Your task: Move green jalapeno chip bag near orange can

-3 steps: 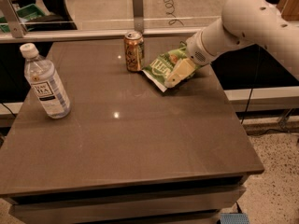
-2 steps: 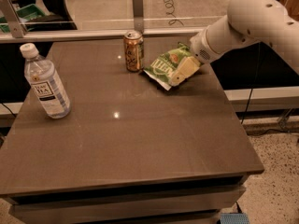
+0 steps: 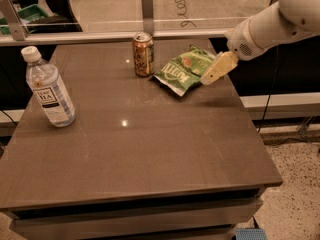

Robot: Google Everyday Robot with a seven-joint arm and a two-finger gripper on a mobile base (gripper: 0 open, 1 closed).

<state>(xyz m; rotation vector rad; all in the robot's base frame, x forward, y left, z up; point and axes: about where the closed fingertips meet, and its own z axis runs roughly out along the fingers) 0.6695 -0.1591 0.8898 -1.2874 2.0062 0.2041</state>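
Found the pale cream, wedge-shaped gripper (image 3: 216, 69) over the far right part of the table. Saw it angled down and to the left from the end of a thick white robot arm (image 3: 272, 26) reaching in from the upper right. Could not tell whether spread or pressed together. Saw its lower tip right at the right edge of the crinkly light-green chip bag with white lettering and a small red-orange emblem (image 3: 182, 70). Could not tell whether touching that edge or just above it.

Noted the bag lying flat on the broad, dark grey-brown tabletop (image 3: 150, 149), in the far half and right of centre, stretched from near left to far right. Found the small orange-and-tan aluminium drink can with a silver top (image 3: 143, 54) standing upright just left of the bag, close beside its left corner. Could not tell whether touching there or barely apart.

Saw a clear plastic water bottle with a white cap and a blue-and-white label (image 3: 49, 89) standing by the left edge, well apart from both can and bag. Noted a metal rail with a glass panel above it (image 3: 90, 36) along the far edge and a coiled cable (image 3: 177, 4) behind the glass. Saw pale speckled floor (image 3: 295, 184) to the near right of the table.
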